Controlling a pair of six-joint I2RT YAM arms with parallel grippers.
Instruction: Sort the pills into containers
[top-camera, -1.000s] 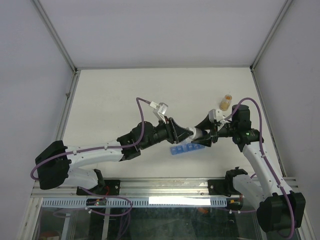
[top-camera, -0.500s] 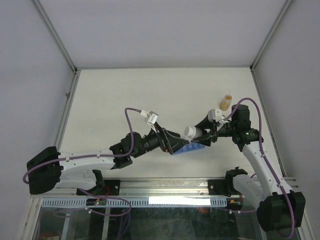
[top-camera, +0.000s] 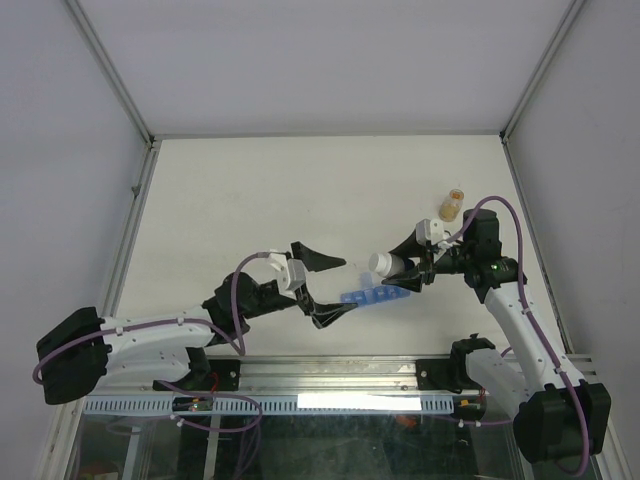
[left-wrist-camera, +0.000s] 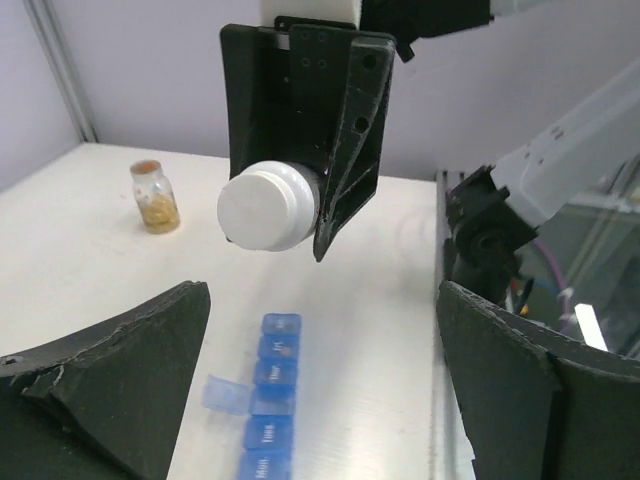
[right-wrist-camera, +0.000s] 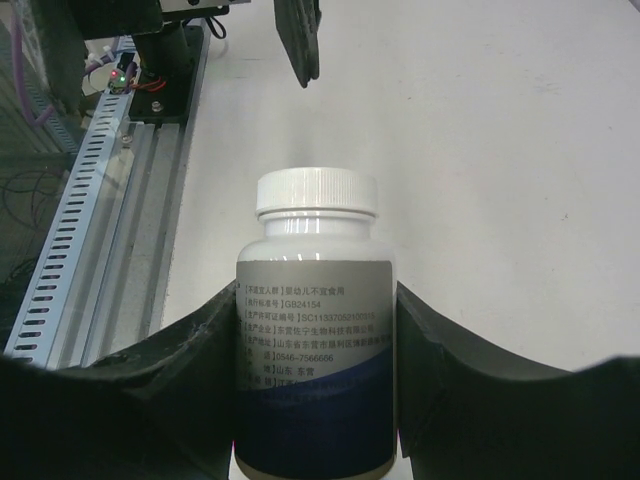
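Left gripper (top-camera: 342, 288) spread wide and empty; right gripper (top-camera: 403, 270) clamps a capped bottle (top-camera: 383, 264).
The strip (top-camera: 375, 296) lies just ahead of the left fingertips, below the right gripper's bottle, with one lid open.

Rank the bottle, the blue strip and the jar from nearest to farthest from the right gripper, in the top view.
1. Bottle: held in the right gripper.
2. Blue strip: close beneath, on its near side.
3. Jar: farther back, on the right.

left tool (top-camera: 347, 286): agape, arm extended | right tool (top-camera: 400, 270): clamping bottle (top-camera: 381, 264)
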